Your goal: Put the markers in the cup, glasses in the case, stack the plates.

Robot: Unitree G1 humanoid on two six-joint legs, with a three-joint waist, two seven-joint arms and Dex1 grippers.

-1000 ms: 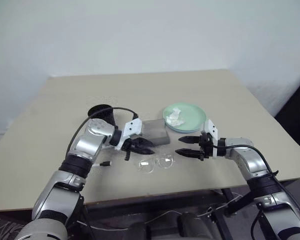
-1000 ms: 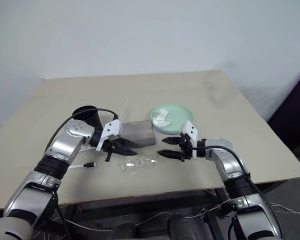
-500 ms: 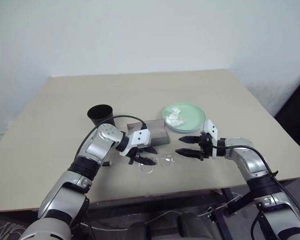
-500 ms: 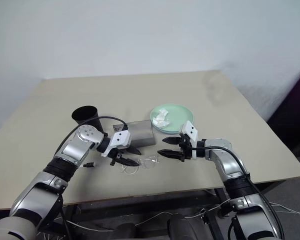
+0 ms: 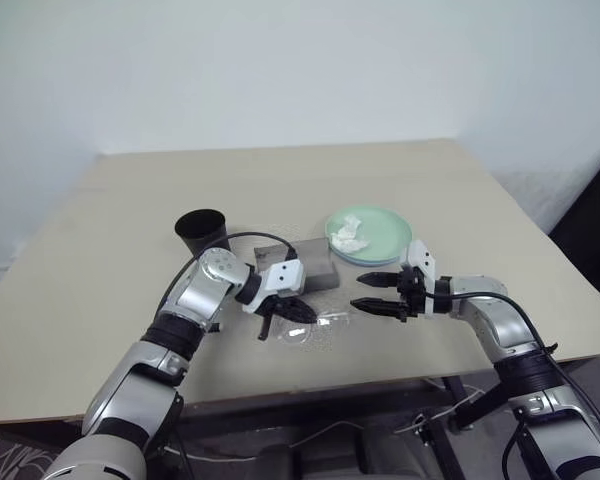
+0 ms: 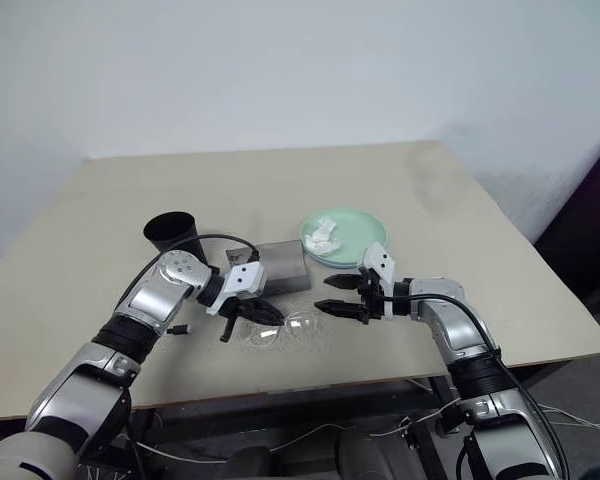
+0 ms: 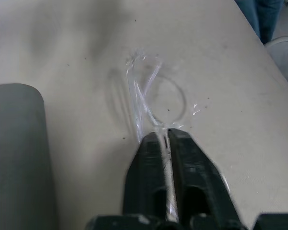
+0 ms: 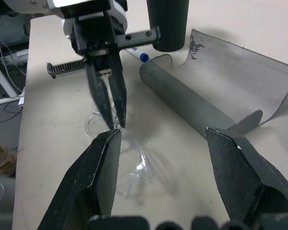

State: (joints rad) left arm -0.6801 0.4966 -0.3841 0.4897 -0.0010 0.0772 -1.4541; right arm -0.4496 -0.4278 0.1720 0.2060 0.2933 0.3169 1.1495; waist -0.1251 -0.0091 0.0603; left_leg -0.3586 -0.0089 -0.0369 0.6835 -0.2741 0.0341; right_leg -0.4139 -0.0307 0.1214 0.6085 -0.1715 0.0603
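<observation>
The clear glasses (image 5: pixel 318 326) lie on the table in front of the grey case (image 5: pixel 317 266), which stands open in the right wrist view. My left gripper (image 5: pixel 304 314) is shut on one thin arm of the glasses (image 7: pixel 149 96), close to the tabletop. My right gripper (image 5: pixel 364 292) hovers open just right of the glasses, pointing at the left gripper (image 8: pixel 113 120). The black cup (image 5: pixel 202 230) stands upright at the left. A blue-capped marker (image 8: pixel 137 53) lies beside the cup (image 8: pixel 168 19). The mint green plate (image 5: pixel 378 224) rests on the light blue plate (image 5: pixel 363 259).
A crumpled white tissue (image 5: pixel 351 235) lies on the green plate. The beige table (image 5: pixel 130 220) has free room at the left and the back. Its front edge runs close below both grippers. A white wall rises behind.
My left gripper came down from beside the case onto the glasses and closed on them. The glasses have tipped slightly. The right arm has kept still.
</observation>
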